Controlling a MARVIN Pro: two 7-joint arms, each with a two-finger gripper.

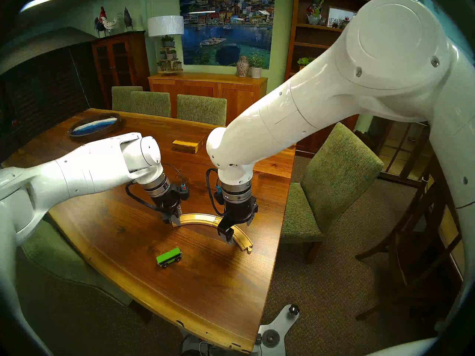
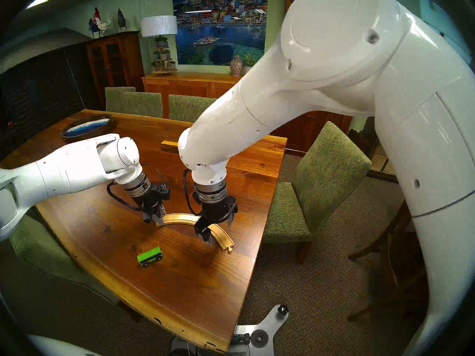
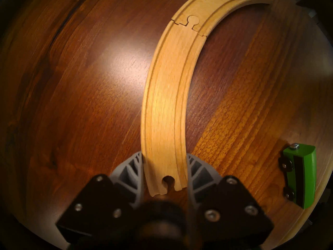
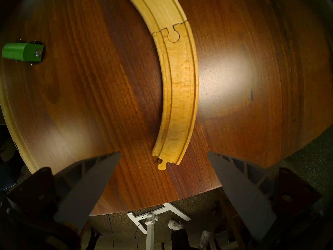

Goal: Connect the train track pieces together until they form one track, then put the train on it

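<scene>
A: Track (image 1: pixel 205 217): two curved pieces, joined peg into hole, lying flat as one arc on the table (image 1: pixel 133 232).

B: And the joint (image 3: pixel 192 23)? Seated, with a thin seam showing at the sides.

A: Left gripper (image 3: pixel 164 172): clamped on the hole end of the track, fingers (image 3: pixel 132 169) pressed against both side edges.

B: Right gripper (image 4: pixel 163 182): spread wide, holding nothing, hanging above the peg end (image 4: pixel 161 165).

A: Close to the table's edge there. Peg end near the rim, floor and carpet visible just past it in the right wrist view.

B: Train (image 1: pixel 169 257): upright on its wheels on bare wood, inside the curve of the arc, well apart from the track, between it and the near edge.

A: Open wood all around the train. More clear wood behind the arc, as far as the wooden block (image 1: pixel 185 145).

B: Green chair (image 1: pixel 331 191) just off the right edge, beside the peg end.
</scene>
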